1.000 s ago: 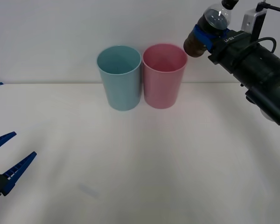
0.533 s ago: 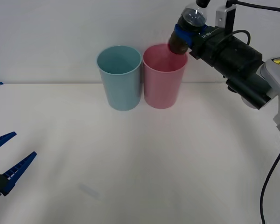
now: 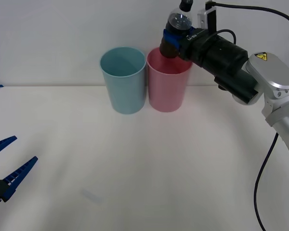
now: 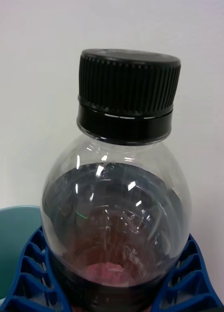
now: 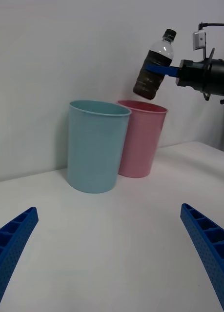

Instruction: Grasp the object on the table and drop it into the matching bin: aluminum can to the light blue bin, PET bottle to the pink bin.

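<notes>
Clearly the right gripper (image 3: 172, 39) was clenched on the PET bottle (image 3: 176, 32), its 2 blue ribbed fingers (image 4: 192, 273) pressed against the dark brown label band on either side. It held the bottle in the air above the rim of the pink bin (image 3: 169, 79), cap up and leaning slightly. In the left wrist view the bottle (image 5: 154, 68) hung just over the pink bin (image 5: 140, 139), clear of the rim and not yet inside.

The bottle looked light: small, clear, thin-walled, with nothing visible in the upper part, though the label hid the lower body. Such plastic is probably smooth and gives a little under pressure, so the labelled waist seemed the sound place to hold it, where the band offers more friction than the bare shoulder or the hard black cap (image 4: 126, 90). It is unlikely to break if dropped. Being light, it might bounce off the rim, so it would be safer centred over the opening before letting go.

The light blue bin (image 3: 124, 79) stood just beside the pink one on the white table (image 3: 144, 163), so a drop too far to that side could land in the wrong bin. The left gripper (image 3: 7, 168) waited raised above the near left of the table, fingers (image 5: 14, 241) spread apart and empty, well away from both bins.
</notes>
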